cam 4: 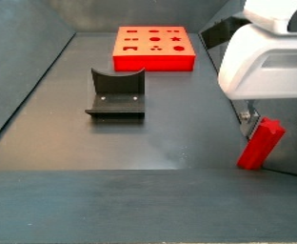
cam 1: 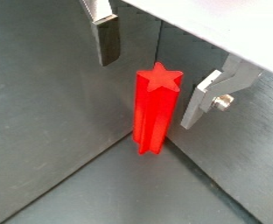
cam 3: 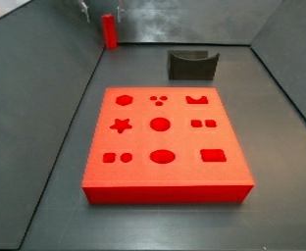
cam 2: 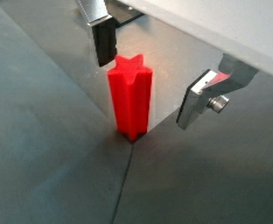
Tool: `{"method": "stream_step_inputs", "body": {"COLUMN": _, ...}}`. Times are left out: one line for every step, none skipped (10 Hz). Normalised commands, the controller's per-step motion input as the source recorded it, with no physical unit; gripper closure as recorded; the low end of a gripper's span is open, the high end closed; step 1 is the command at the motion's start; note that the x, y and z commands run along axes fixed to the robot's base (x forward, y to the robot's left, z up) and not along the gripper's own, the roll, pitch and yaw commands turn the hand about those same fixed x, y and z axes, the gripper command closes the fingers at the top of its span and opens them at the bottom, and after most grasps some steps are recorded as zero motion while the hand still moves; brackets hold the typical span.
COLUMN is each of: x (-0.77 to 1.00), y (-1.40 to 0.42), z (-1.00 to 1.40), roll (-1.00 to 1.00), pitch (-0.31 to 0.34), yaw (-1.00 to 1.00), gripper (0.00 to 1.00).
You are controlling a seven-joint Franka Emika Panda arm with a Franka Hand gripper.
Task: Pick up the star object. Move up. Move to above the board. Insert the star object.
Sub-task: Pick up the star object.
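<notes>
I see the end effector (cam 1: 157,66) spread wide, its fingers (cam 1: 108,39) flanking the star object (cam 1: 157,109) without touching it. The star object stands upright on the table (cam 1: 45,131) in a corner of the walls. The board (cam 3: 163,137) and the fixture (cam 3: 192,65) lie well apart from it.

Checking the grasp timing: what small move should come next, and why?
Probably lower a little, then close. The end effector is open, its fingers flanking the upright star object near its top without touching it.
</notes>
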Motion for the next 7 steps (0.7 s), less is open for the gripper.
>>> {"method": "stream_step_inputs", "body": {"x": 0.00, "y": 0.13, "z": -0.57, "roll": 0.00, "pitch": -0.043, "yaw": 0.17, "gripper": 0.00}}
{"method": "stream_step_inputs", "body": {"x": -0.02, "y": 0.00, "z": -0.01, "roll": -0.03, "pitch": -0.009, "yaw": 0.00, "gripper": 0.00}}
{"method": "stream_step_inputs", "body": {"x": 0.00, "y": 0.00, "z": 0.00, "roll": 0.01, "pitch": 0.000, "yaw": 0.00, "gripper": 0.00}}
{"method": "stream_step_inputs", "body": {"x": 0.00, "y": 0.00, "z": 0.00, "roll": 0.00, "pitch": 0.000, "yaw": 0.00, "gripper": 0.00}}
{"method": "stream_step_inputs", "body": {"x": 0.00, "y": 0.00, "z": 0.00, "roll": 0.00, "pitch": 0.000, "yaw": 0.00, "gripper": 1.00}}
{"method": "stream_step_inputs", "body": {"x": 0.00, "y": 0.00, "z": 0.00, "roll": 0.00, "pitch": 0.000, "yaw": 0.00, "gripper": 1.00}}
{"method": "stream_step_inputs", "body": {"x": 0.00, "y": 0.00, "z": 0.00, "roll": 0.00, "pitch": 0.000, "yaw": 0.00, "gripper": 1.00}}
